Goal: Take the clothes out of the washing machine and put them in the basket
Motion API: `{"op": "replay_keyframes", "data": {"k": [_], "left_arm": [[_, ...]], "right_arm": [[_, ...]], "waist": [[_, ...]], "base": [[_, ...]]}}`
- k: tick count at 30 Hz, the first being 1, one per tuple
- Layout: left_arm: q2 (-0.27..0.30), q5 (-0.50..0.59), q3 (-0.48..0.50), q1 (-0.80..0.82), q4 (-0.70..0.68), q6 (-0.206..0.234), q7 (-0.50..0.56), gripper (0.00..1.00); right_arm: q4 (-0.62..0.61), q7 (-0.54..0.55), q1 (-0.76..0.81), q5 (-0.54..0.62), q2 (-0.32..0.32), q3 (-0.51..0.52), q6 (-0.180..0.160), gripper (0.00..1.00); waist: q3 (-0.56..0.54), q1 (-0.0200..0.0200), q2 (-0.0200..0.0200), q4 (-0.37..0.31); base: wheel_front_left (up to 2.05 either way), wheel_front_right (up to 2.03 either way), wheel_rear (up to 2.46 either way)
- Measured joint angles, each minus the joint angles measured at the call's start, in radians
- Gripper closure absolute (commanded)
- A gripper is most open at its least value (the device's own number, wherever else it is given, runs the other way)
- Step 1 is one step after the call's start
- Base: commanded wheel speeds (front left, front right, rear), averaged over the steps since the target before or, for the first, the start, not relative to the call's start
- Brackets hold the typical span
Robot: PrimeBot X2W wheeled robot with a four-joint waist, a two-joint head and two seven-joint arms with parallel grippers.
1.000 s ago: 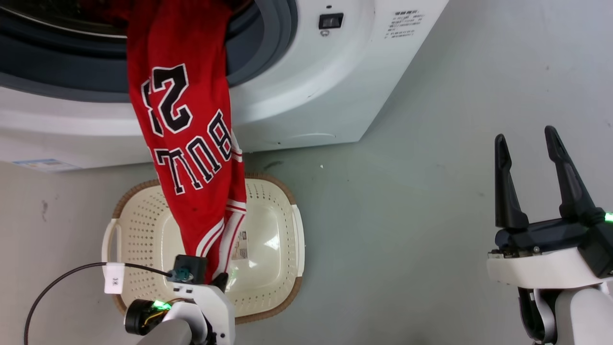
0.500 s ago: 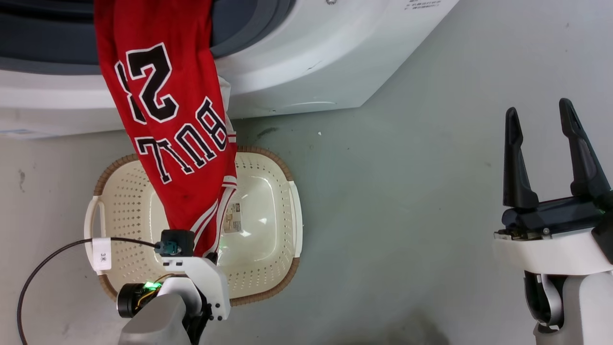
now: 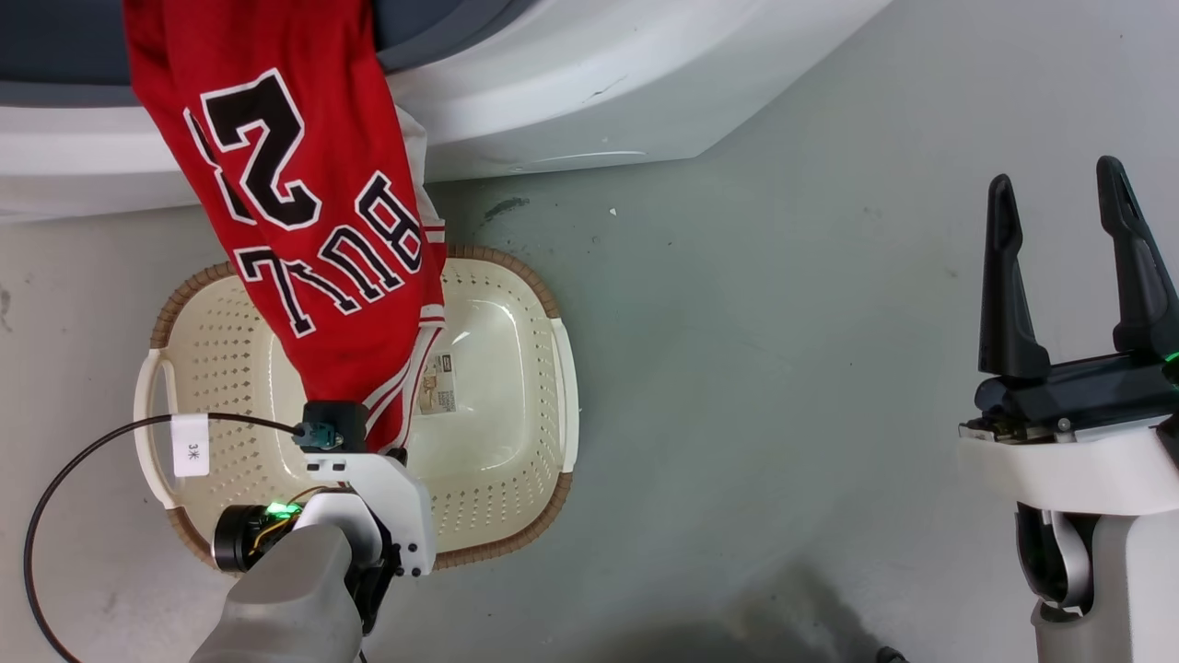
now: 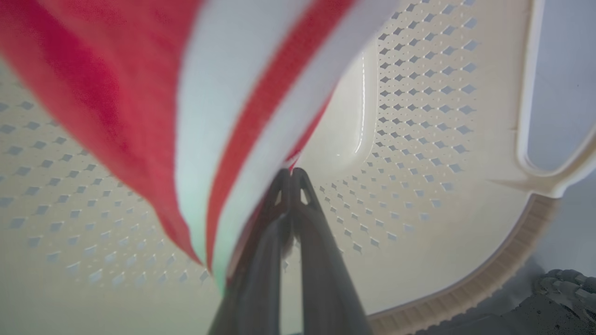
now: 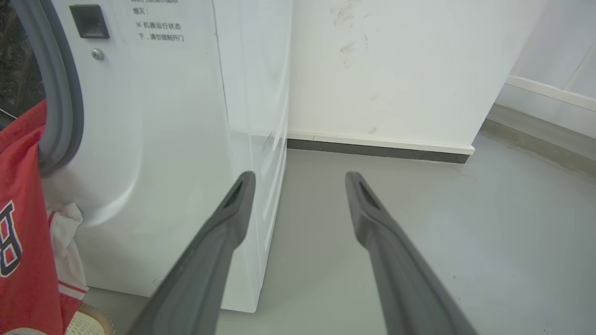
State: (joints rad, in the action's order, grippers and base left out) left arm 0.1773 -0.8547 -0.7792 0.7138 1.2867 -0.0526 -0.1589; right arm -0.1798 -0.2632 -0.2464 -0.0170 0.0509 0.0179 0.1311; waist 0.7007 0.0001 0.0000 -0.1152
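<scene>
The red jersey [image 3: 295, 212] hangs out of the white washing machine [image 3: 571, 83] and stretches down into the cream basket [image 3: 516, 442] on the floor. My left gripper [image 3: 382, 442] is shut on the jersey's striped hem over the basket's middle. In the left wrist view my left gripper [image 4: 291, 173] has its tips pinched together on the red and white trim [image 4: 242, 107], with the basket's perforated wall [image 4: 419, 116] behind. My right gripper [image 3: 1059, 184] stands open at the right, holding nothing. The right wrist view has the right gripper [image 5: 300, 179] pointing past the machine's side [image 5: 186, 139], with the jersey [image 5: 23, 223] at the left edge.
Grey floor [image 3: 783, 368] lies open between the basket and my right arm. A black cable with a white tag [image 3: 191, 446] loops over the basket's left handle. A white wall with a dark skirting [image 5: 377, 150] stands behind the machine.
The head camera has tilted, so the machine and basket sit higher and further left in the picture. My left gripper keeps hold of the jersey, and more of it has come out of the drum.
</scene>
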Motion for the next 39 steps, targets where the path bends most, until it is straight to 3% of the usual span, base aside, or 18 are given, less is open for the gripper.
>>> {"op": "replay_keyframes", "data": {"k": [8,19,29,39], "left_arm": [[0.002,-0.002,-0.007,-0.026,0.0,-0.001,-0.024,0.0],[0.007,0.009,0.018,-0.129,-0.037,-0.004,-0.101,0.0],[0.072,0.238,0.207,-0.261,-0.37,0.111,-0.104,0.0],[0.051,0.403,0.41,-0.27,-0.475,0.114,-0.104,0.0]], "right_arm": [[0.026,0.0,0.002,-0.009,0.0,-0.013,0.0,0.0],[0.068,0.0,0.076,-0.015,0.0,-0.034,0.0,0.0],[0.087,0.0,0.151,-0.015,0.0,-0.035,0.0,0.0],[0.088,0.0,0.161,-0.018,0.0,-0.044,0.0,0.0]], "waist": [[-0.061,0.0,0.0,0.0],[-0.24,-0.0001,0.0,0.012],[-0.384,-0.0003,0.0,0.033],[-0.403,-0.0003,0.0,0.026]], "base": [[0.0,0.0,0.0],[0.0,0.0,0.0],[0.0,0.0,0.0],[0.0,0.0,0.0]]}}
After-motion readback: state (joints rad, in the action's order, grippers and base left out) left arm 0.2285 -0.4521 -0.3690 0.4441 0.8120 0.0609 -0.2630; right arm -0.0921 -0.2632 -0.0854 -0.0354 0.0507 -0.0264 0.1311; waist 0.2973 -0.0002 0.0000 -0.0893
